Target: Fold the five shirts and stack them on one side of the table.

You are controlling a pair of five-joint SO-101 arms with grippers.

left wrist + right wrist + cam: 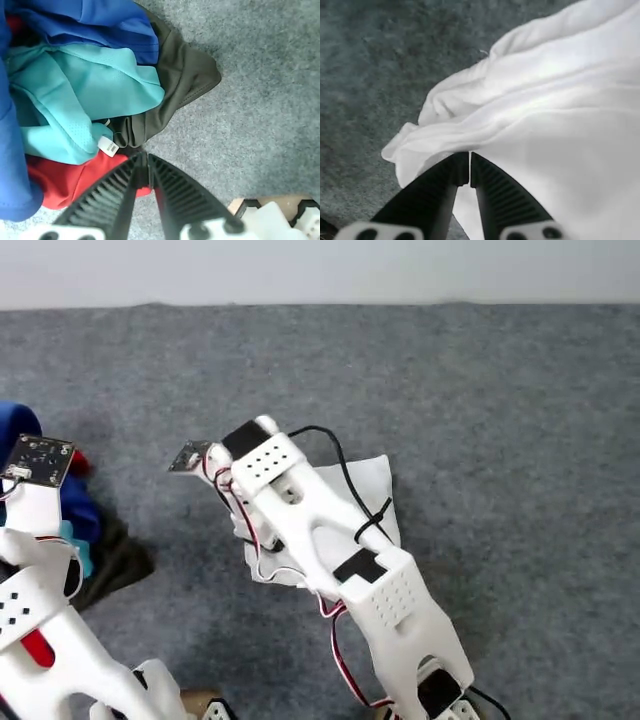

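A crumpled white shirt [375, 485] lies mid-table, mostly under my right arm [300, 500]. In the right wrist view my right gripper [469, 156] is shut, with a bunched fold of the white shirt [545, 100] at its tips. At the table's left edge is a loose heap: a blue shirt [100, 20], a teal shirt [85, 95], a red shirt [70, 180] and a dark brown shirt [180, 75]. My left gripper [148, 157] hangs shut just above the heap, its tips over the red and dark shirts, holding nothing I can see.
The table is covered in grey carpet [480, 390], bare at the back and right. The heap's dark shirt [115, 560] spreads toward the middle. An arm base [270, 220] stands near the front edge beside the heap.
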